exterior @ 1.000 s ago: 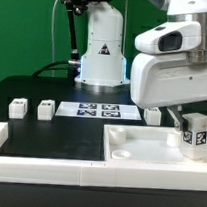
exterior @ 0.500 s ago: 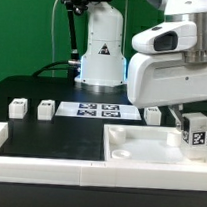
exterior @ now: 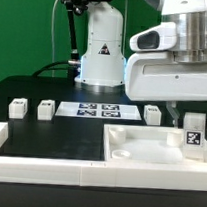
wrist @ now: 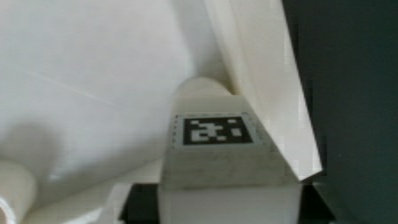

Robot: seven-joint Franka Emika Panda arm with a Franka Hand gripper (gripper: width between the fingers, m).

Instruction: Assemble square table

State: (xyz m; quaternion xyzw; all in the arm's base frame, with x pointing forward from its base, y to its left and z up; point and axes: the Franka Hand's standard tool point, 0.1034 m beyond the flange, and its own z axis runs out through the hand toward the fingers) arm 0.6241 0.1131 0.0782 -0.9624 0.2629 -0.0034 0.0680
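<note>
Square-tagged white block leg [exterior: 193, 136] clamped in gripper [exterior: 194, 119], far right.
Smooth white rimmed top [exterior: 111, 142] beneath; arm cut off, wrist view blurred.

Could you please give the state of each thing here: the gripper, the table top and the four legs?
gripper: shut on the held leg.
held leg: upright, at a corner of the table top; seated or not, I cannot tell.
table top: lying flat, rim up.
loose legs: three, lying apart, none gripped.
marker board: lying flat.
</note>
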